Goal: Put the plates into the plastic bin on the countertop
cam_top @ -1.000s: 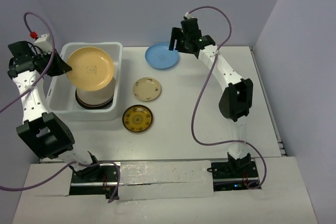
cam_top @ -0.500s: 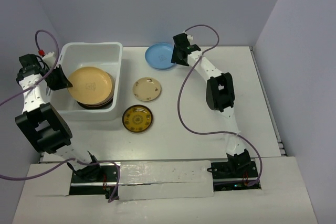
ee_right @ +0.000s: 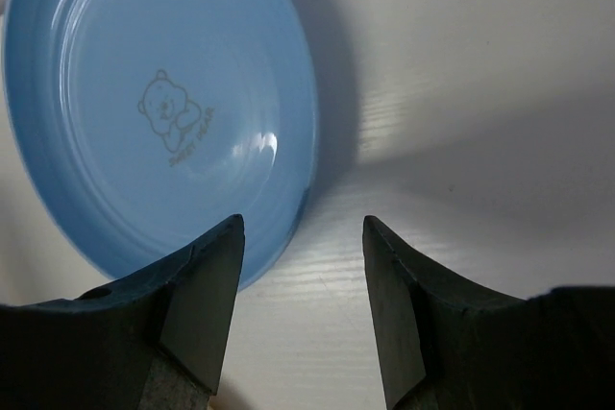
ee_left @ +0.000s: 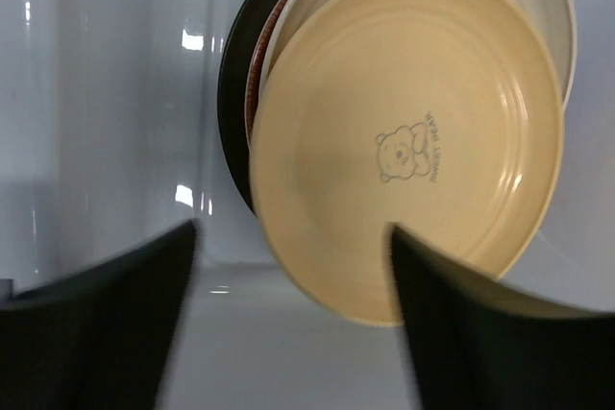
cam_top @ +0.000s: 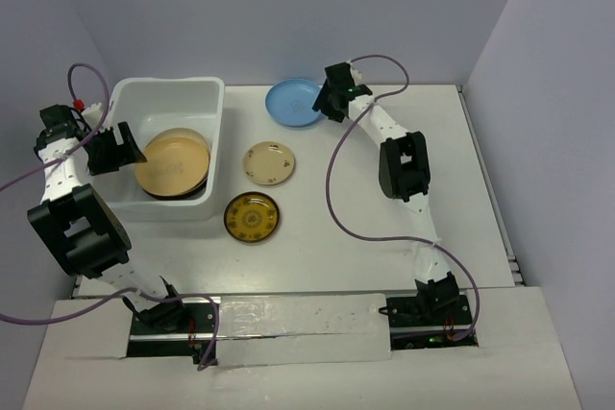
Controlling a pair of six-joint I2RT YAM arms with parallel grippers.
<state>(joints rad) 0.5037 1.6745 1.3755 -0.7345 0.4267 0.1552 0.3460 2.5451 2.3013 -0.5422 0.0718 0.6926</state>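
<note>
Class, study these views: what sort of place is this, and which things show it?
Probably a robot test cell, not a kitchen: bare lilac walls enclose a white table, and mixed plates sit loose or stacked in a plastic bin.

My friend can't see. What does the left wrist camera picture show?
A pale orange plate with a little bear drawing lies on a stack of plates inside the white plastic bin. The left tool stands open in front, holding nothing.
</note>
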